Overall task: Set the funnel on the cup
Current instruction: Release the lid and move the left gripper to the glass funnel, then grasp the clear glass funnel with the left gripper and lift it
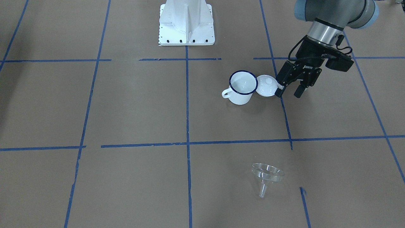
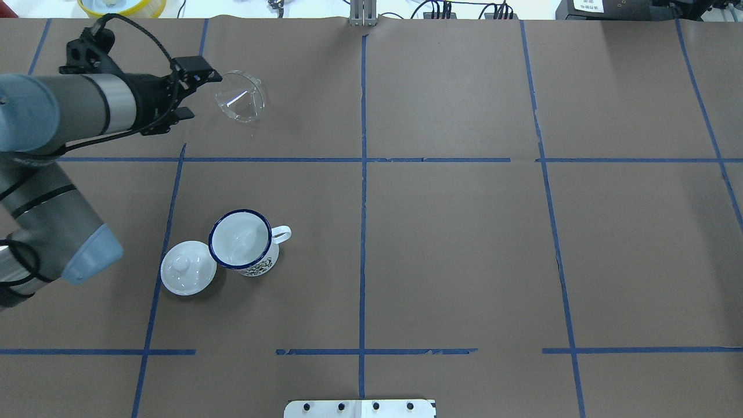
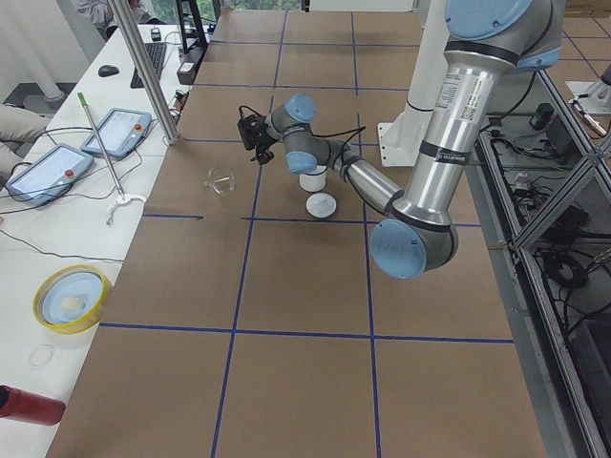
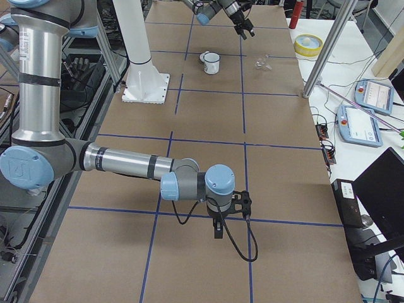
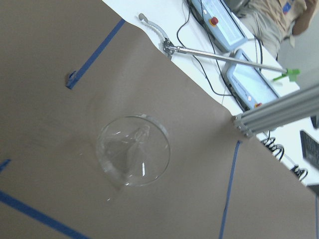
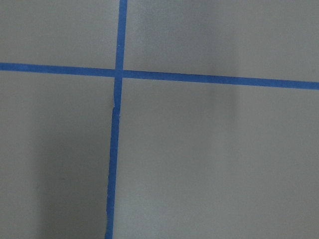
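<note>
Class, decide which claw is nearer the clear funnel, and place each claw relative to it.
Left. The left claw hangs open well above the funnel, not touching it. The right claw is far away on the robot's right side, seen only in the exterior right view.

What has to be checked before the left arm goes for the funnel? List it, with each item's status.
1. Left end effector open and empty: ok, the fingers are apart with nothing between them.
2. Funnel free to grasp: ok, it lies alone on the table and shows in the left wrist view.
3. Funnel upright: not ok, it is tipped over, with the spout pointing away from the robot.
4. Cup upright and uncovered: ok, the lid sits beside it.
5. Right end effector out of the way: ok, it is far from both things. Whether it is open or shut: open.
</note>
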### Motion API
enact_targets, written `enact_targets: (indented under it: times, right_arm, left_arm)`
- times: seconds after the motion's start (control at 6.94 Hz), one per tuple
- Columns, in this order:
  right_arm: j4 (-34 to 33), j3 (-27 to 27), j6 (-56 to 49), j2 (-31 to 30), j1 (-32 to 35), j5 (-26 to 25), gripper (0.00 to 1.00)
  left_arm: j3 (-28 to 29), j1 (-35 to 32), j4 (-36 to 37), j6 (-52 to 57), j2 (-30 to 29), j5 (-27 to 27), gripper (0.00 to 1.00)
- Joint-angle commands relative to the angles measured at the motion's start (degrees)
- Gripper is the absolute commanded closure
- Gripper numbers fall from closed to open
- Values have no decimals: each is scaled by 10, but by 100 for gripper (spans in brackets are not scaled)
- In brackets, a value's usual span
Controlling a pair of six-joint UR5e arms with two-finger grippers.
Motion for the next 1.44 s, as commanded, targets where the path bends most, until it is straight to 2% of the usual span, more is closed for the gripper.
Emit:
enact_targets:
  times: [0.0, 0.14, 0.29, 0.43, 0.58, 0.86, 1.3]
  right_arm:
    - [0, 0, 0, 0, 0, 0, 0]
    - [0, 0, 0, 0, 0, 0, 0]
    - [0, 0, 0, 0, 0, 0, 0]
    - [0, 0, 0, 0, 0, 0, 0]
    - [0, 0, 0, 0, 0, 0, 0]
    - [0, 0, 0, 0, 0, 0, 0]
    - [0, 0, 0, 0, 0, 0, 0]
  left_arm:
    - [151, 30, -53, -81, -80, 102, 0]
    - [198, 42, -102, -80, -81, 113, 0]
    - [216, 43, -112, -80, -82, 121, 0]
    - [225, 43, -112, -81, -84, 121, 0]
    - [240, 43, -113, -81, -94, 121, 5]
    - [251, 37, -120, -81, -100, 121, 6]
    - [296, 20, -135, -81, -131, 121, 22]
